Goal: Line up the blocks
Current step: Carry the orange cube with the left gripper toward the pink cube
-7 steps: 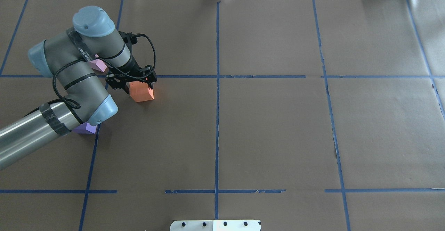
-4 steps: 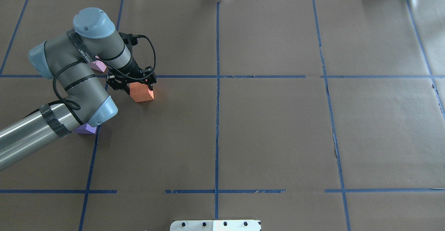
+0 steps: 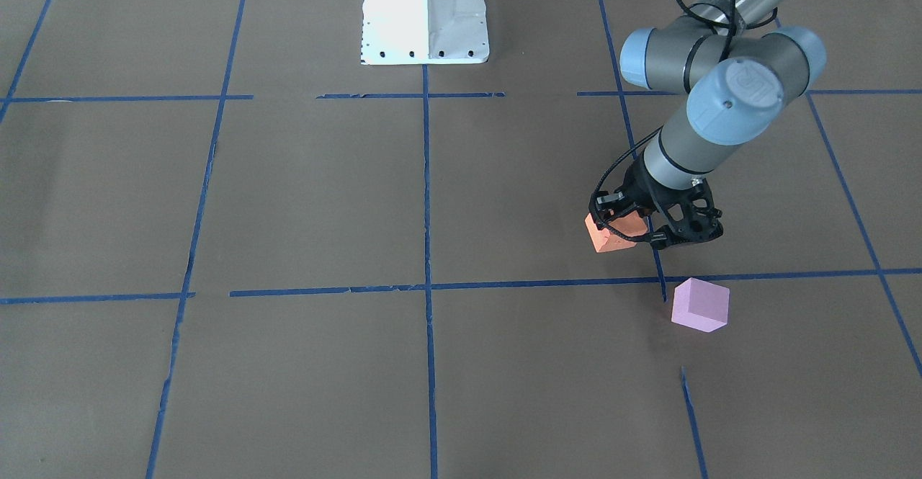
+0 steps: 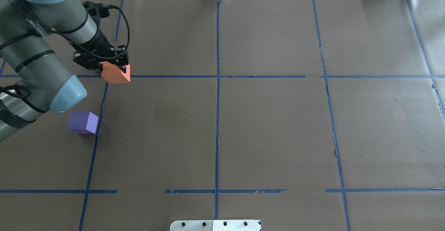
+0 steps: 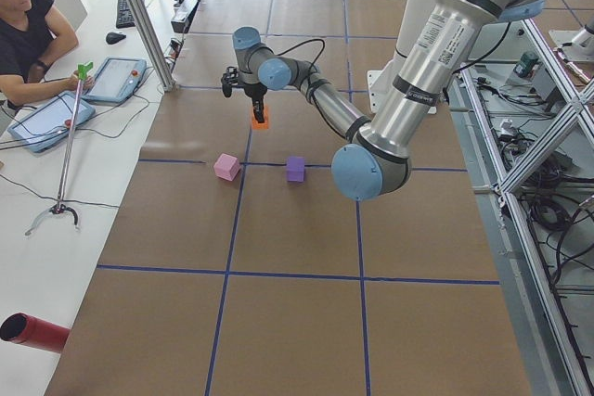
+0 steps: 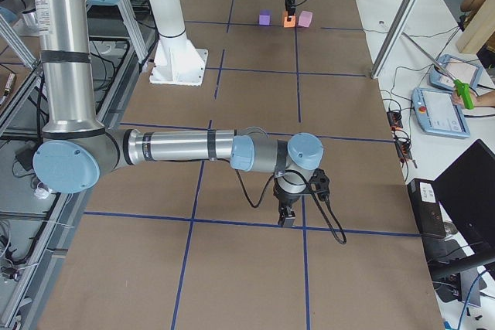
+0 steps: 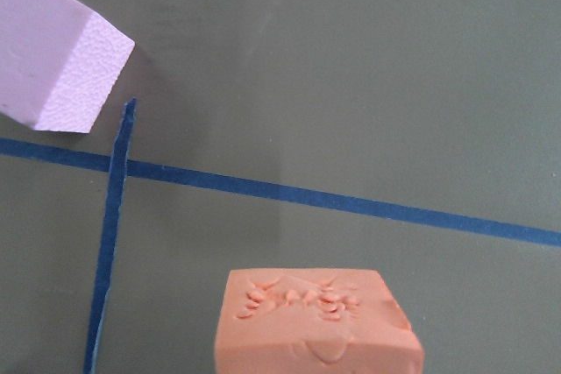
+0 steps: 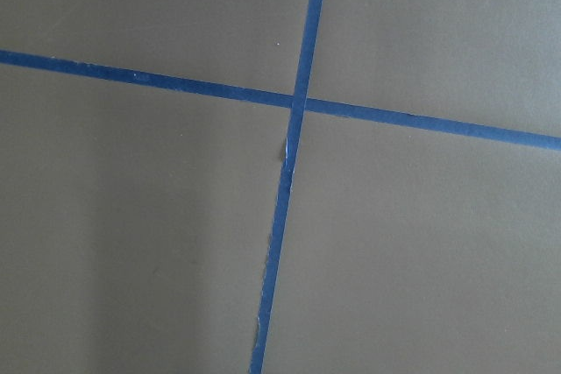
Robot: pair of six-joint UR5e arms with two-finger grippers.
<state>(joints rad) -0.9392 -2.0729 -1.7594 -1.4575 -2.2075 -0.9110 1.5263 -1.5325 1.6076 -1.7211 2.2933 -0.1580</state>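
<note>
Left hand (image 4: 112, 65) is clamped on the orange block (image 4: 116, 73), which sits tilted in the grip. It is raised off the worktop (image 4: 278, 126). A blue tape line (image 3: 504, 284) runs between it and the pink block (image 3: 700, 305); the two are near each other but apart. The purple block (image 4: 82, 122) sits on the worktop beside the left arm's elbow (image 4: 66, 93), apart from orange. White base plate (image 3: 425, 11) is on the robot's side, mid-worktop.

Overhead: the left arm covers pink completely. Left wrist view: pink is cut off at the top-left corner and the fingers are out of shot. Right hand (image 6: 288, 218) shows only in the right side view, well above a tape crossing (image 8: 296, 101). Open or closed: can't tell.
</note>
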